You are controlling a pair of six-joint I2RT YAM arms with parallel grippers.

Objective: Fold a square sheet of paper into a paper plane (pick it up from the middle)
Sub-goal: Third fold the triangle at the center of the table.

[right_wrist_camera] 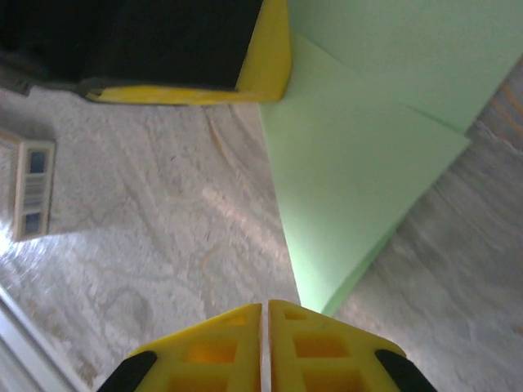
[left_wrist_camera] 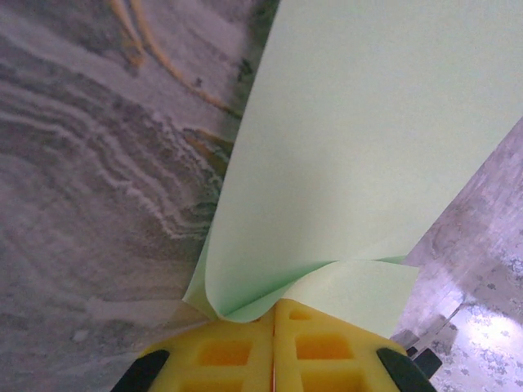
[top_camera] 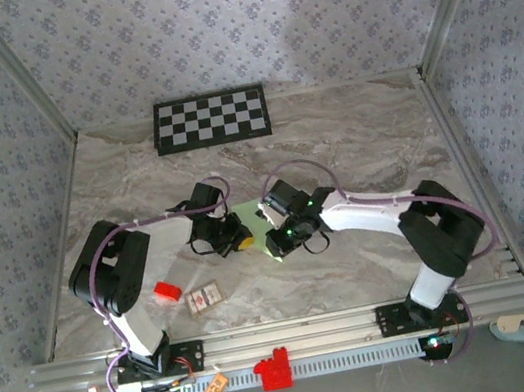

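The square sheet of paper (left_wrist_camera: 368, 147) lies mid-counter between my two pincers, one margin lifted and curling over on itself. My left pincer (left_wrist_camera: 274, 314) is closed tight, and the rolled lip of the sheet runs into its tips, so I judge it has the paper nipped. My right pincer (right_wrist_camera: 265, 318) is also pressed together; the sheet's edge reaches its tips, but I cannot tell whether it is caught between them.

I take this for an early fold, because there is no dart shape yet. Next, the raised edge must be carried over squarely onto the flat part and pressed into a crease without dragging the sheet across the counter (top_camera: 355, 149).

A small printed box (right_wrist_camera: 29, 188) lies nearby, its print too fine to read. I see no brand.
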